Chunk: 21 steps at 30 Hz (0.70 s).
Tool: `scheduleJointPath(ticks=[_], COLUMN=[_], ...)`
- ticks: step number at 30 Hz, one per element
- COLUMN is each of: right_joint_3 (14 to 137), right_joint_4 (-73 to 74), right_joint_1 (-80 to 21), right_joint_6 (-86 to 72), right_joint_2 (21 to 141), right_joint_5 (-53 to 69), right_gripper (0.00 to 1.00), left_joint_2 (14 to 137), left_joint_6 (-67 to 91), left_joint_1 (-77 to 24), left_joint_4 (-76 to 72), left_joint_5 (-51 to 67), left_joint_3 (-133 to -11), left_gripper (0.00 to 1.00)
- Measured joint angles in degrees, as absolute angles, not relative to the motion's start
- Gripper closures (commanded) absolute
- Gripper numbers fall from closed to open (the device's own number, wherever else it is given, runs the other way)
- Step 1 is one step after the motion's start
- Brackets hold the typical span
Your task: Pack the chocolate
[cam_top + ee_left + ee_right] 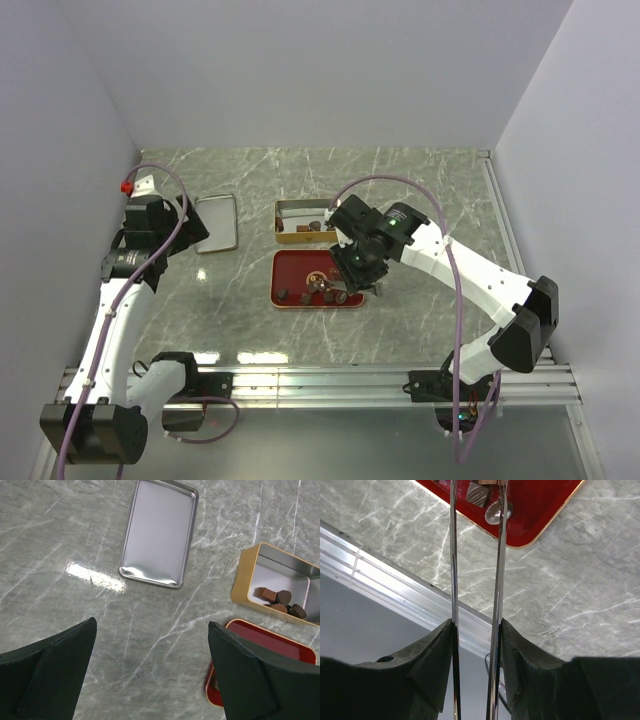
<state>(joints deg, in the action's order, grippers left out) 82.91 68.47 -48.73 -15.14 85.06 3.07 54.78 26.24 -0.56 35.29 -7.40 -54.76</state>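
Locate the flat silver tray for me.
In the top view, the silver tray lies flat on the table, left of centre. It sits apart from the gold tin to its right, and up-left of the red tray.

Metal tongs (454, 570) between fingers (432, 667), over tray (540, 505)

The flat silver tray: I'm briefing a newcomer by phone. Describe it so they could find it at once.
On the marble table, look left of the gold tin and the red tray. The silver tray lies there by itself. Unlike them, it is shallow, plain grey metal and holds no chocolate.
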Motion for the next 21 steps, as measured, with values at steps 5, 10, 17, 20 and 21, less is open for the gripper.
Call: scheduleJointPath(ticks=[5,10,17,20,21], right_joint_3=[81.3,79.6,79.4,79.4,79.4], right_joint_4=[67.5,67.0,66.6,66.4,66.3], right_joint_1=[-48.7,-48.7,-48.7,-48.7,-48.7], right_joint_6=[-15.2,-15.2,-15.5,-15.6,-15.6], right_joint_2=[84.9,84.9,84.9,84.9,85.0], right_joint_5=[2.6,2.5,2.4,2.2,2.2], right_gripper=[0.52,0.52,0.52,0.52,0.52], left_joint_2=[53.8,53.7,53.9,53.9,53.9], left_joint_6=[26.2,26.3,26.2,26.2,26.2], left_joint_1=[-0.6,-0.6,-0.6,-0.6,-0.6], left_joint_4=[35.7,35.9,35.9,35.9,35.9], left_joint_5=[-7.4,-7.4,-7.4,-7.4,-7.4], left_joint_3=[-54.5,-54.5,-54.5,-54.5,-54.5], left_gripper=[0.00,0.01,0.01,0.01,0.01])
